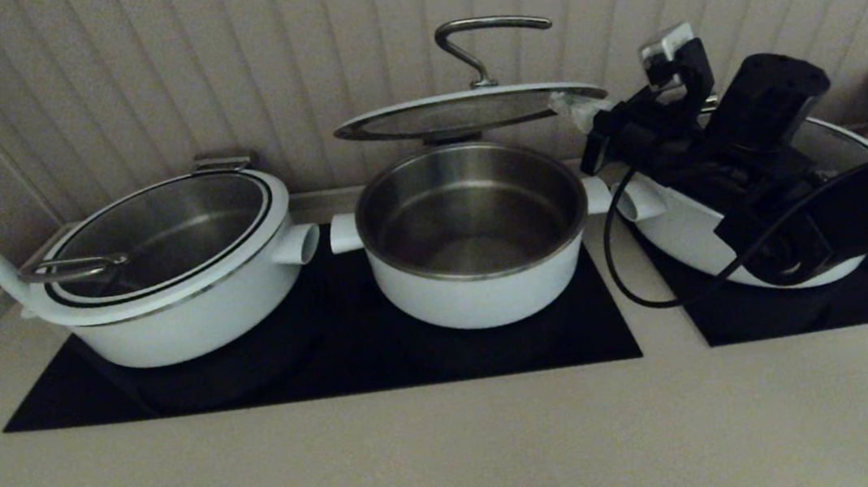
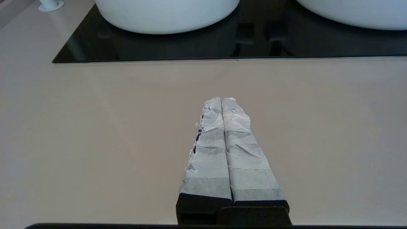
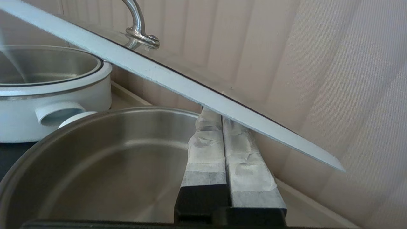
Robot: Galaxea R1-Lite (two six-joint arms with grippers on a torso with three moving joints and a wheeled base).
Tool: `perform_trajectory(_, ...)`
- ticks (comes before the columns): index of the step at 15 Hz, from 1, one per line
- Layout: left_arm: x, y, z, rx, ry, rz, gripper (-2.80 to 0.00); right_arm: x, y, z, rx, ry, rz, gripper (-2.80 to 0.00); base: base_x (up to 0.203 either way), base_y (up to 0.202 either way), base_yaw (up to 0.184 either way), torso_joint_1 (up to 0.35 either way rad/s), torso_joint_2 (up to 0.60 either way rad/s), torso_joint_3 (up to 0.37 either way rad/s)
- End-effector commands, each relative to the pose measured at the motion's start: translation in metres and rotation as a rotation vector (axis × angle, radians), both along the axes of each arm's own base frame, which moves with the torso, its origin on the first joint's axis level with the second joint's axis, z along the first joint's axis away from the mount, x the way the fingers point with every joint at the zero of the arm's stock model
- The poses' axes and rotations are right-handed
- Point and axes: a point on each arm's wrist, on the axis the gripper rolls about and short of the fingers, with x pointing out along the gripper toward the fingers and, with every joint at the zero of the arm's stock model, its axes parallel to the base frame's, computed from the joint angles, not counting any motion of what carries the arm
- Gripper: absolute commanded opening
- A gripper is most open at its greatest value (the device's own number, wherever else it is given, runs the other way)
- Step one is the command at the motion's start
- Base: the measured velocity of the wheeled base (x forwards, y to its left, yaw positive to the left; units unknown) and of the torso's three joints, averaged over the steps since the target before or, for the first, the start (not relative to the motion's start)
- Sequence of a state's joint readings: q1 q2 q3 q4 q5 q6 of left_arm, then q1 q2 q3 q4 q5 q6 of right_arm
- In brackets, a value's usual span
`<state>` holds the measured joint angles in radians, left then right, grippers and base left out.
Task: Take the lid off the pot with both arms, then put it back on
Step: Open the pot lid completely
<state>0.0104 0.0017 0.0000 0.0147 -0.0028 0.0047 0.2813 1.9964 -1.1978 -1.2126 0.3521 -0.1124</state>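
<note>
Head view: round glass lid with white rim, thin black ring and curved steel handle [image 1: 470, 111] hangs in the air above the smaller, deeper round white pot with steel interior [image 1: 474, 232], clear of the pot's rim; pot open, standing on the black glass cooktop panel [image 1: 317, 363] between two wider, shallower white pots; wide white pot on the left [image 1: 175, 269] carries its own glass lid; wide white pot on the right [image 1: 695, 238] mostly hidden behind the black right arm [image 1: 759, 157]; right gripper [image 1: 578, 109] meets the lid at its right edge.

Right wrist view: right gripper [image 3: 221, 113], white-wrapped fingers [image 3: 205, 146] lying side by side with no gap showing between them; lid rim [image 3: 178, 84] crosses just over the fingertips, tilted in this view; whether the tips pinch the rim or merely press under it cannot be told; pot interior [image 3: 105, 171] lies below the fingers and lid; handle base [image 3: 140, 35] seen on the glass.

Left wrist view: left gripper [image 2: 221, 100] over the bare beige countertop [image 2: 95, 133], well apart from the lid; its wrapped fingers [image 2: 208, 152] pressed together, holding nothing; cooktop edge and two white pot bottoms beyond.
</note>
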Motion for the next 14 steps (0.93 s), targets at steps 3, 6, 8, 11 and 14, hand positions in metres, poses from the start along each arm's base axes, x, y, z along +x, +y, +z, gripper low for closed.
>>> perform_trajectory(3, 0.000, 0.000, 0.000, 0.000, 0.000, 0.000, -2.80, -0.020, -0.006, 0.003, -0.005, 0.009, 0.001, -2.80, 0.000, 0.000, 0.000, 0.000, 0.00, 0.000)
perform_trajectory(6, 0.000, 0.000, 0.000, 0.000, -0.001, 0.000, -2.80, -0.036, -0.011, 0.002, -0.017, 0.029, -0.016, -2.80, 0.000, 0.000, 0.000, 0.000, 0.00, 0.000)
perform_trajectory(8, 0.000, 0.000, 0.000, 0.000, 0.000, 0.000, -2.80, -0.042, -0.013, 0.003, -0.009, 0.034, -0.044, -2.80, 0.000, 0.000, 0.000, 0.000, 0.00, 0.000)
perform_trajectory(11, 0.000, 0.000, 0.000, 0.000, 0.000, 0.000, -2.80, -0.043, -0.017, 0.005, -0.009, 0.036, -0.053, -2.80, 0.000, 0.000, 0.000, 0.000, 0.00, 0.000)
perform_trajectory(14, 0.000, 0.000, 0.000, 0.000, 0.000, 0.000, -2.80, -0.038, -0.015, 0.001, -0.011, 0.041, -0.053, -2.80, 0.000, 0.000, 0.000, 0.000, 0.00, 0.000)
